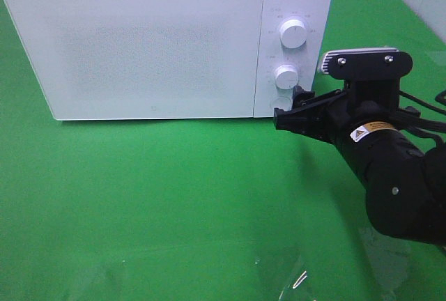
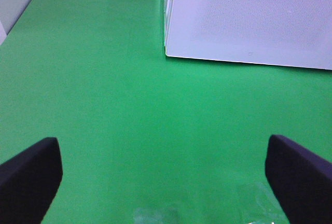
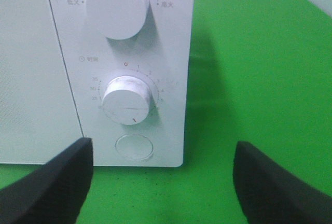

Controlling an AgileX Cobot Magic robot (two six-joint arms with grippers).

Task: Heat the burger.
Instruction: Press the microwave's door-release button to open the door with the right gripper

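Both open: right end effector (image 1: pixel 289 103) just before white microwave's (image 1: pixel 306 1) lower round timer dial (image 3: pixel 127 101), left end effector (image 2: pixel 163 177) over green desk (image 1: pixel 174 196); burger unseen, presumably behind shut door (image 1: pixel 132 43); risk: off-centre closure slips off dial or presses round button (image 3: pixel 134 147) beneath.

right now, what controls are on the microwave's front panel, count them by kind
dial knobs: 2 (upper knob, lower knob)
round push button: 1
total: 3
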